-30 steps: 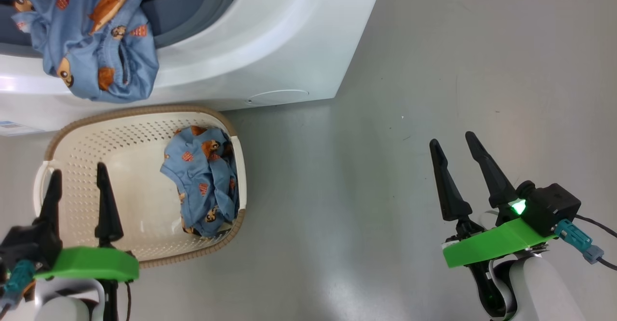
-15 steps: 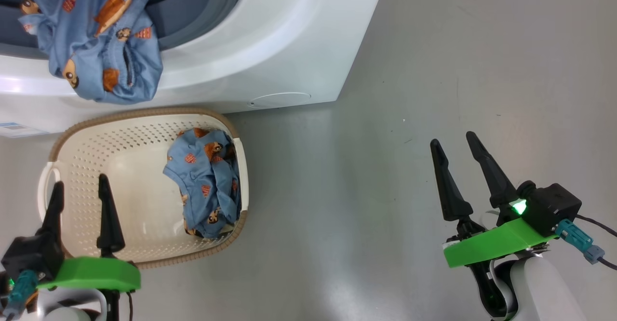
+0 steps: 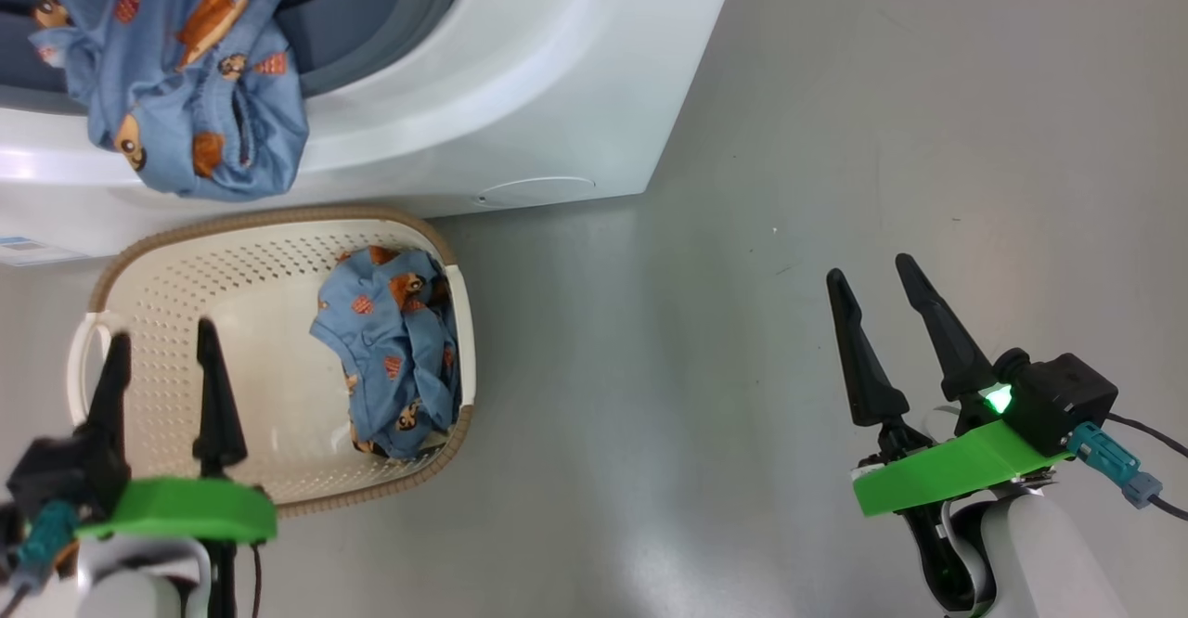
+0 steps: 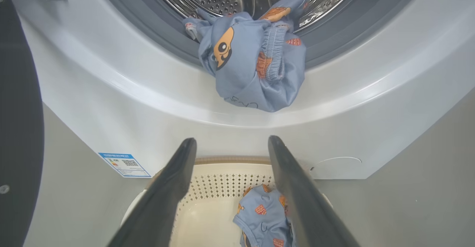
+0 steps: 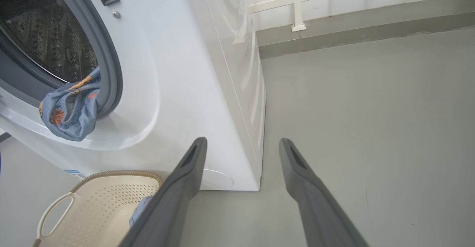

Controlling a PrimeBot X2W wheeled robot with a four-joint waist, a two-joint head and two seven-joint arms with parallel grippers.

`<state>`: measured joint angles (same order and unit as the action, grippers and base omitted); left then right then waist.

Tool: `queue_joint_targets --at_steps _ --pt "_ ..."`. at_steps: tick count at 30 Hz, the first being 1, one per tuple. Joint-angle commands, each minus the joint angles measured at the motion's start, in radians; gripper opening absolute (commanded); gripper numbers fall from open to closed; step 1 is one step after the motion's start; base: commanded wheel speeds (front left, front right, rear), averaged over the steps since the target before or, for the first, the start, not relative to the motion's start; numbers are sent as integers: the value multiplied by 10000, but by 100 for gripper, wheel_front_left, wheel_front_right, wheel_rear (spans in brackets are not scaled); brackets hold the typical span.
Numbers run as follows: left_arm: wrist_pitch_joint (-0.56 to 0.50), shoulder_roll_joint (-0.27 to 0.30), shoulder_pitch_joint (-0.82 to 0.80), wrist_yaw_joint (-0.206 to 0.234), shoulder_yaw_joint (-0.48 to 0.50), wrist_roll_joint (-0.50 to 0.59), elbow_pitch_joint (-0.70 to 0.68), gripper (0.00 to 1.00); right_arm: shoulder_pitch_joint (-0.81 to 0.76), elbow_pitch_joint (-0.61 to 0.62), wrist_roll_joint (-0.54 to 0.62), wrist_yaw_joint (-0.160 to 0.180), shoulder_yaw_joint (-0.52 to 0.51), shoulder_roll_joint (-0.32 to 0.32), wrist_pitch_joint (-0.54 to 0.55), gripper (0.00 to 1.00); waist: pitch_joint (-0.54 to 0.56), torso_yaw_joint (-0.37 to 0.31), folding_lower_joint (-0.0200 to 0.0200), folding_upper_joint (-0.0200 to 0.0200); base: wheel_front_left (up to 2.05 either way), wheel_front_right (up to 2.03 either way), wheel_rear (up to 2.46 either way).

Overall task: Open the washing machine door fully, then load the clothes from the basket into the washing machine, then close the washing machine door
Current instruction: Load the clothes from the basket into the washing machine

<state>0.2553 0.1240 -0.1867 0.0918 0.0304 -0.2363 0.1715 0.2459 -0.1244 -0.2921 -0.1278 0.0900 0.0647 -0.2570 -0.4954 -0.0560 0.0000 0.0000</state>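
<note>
The washing machine (image 3: 520, 70) stands open at the top of the head view. One of the clothes (image 3: 176, 70) hangs out over its grey gasket, half in the drum (image 4: 256, 65). A second garment (image 3: 394, 358) lies at the right end of the basket (image 3: 186, 293) on the floor in front. My left gripper (image 3: 162, 335) hovers open over the basket's left part, holding nothing. Far to the right, above bare floor, my right gripper (image 3: 871, 270) is open and empty. The door's black ring (image 4: 18, 128) shows swung aside at the left edge of the left wrist view.
A small round white flap (image 3: 534, 189) sits low on the machine's front, and a blue label (image 4: 124, 164) at its lower left. Grey floor (image 3: 835, 135) stretches to the machine's right. A wall base with white bars (image 5: 334, 2) runs behind.
My left gripper has drifted slightly to the right over the basket, still open. The right gripper and the clothes have not moved. The head view wobbled a little.
</note>
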Motion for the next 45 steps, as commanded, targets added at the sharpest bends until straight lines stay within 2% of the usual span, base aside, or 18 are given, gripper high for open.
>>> queue_joint_targets --at_steps 1,9,17,25,35,42,43,45 --pt "63 266 -336 -63 243 -5 -164 100 -174 185 67 -29 285 -9 -48 100 -33 -29 0 0 0 0 0" --pt "56 457 -1545 -300 97 -41 392 100 -86 140 11 -29 374 -39 -48 100 -126 -185 0 0 0 0 0" --pt "-227 825 -3093 -561 -53 -105 1651 100 -42 137 -35 -29 385 -73 -48 100 -303 -363 0 0 0 0 0" --pt "-405 1137 -4095 -1004 -40 -420 2818 100 9 104 -83 -29 439 -103 -48 100 -505 -540 0 0 0 0 0" --pt "-835 1505 -5359 -1026 -110 -467 4006 100 59 50 -211 -29 502 -134 -48 100 -912 -774 0 0 0 0 0" --pt "-1091 1544 -6145 -1013 -383 -360 4632 100 183 8 -323 -29 609 -142 -48 100 -1120 -899 0 0 0 0 0" --pt "-1073 1552 -6225 -1000 -418 -334 4701 95 199 -4 -347 -29 625 -142 -48 100 -1128 -913 0 0 0 0 0" --pt "-1012 1579 -6378 -1000 -488 -284 4828 0 224 -29 -393 -29 639 -142 -48 100 -1140 -935 0 0 0 0 0"
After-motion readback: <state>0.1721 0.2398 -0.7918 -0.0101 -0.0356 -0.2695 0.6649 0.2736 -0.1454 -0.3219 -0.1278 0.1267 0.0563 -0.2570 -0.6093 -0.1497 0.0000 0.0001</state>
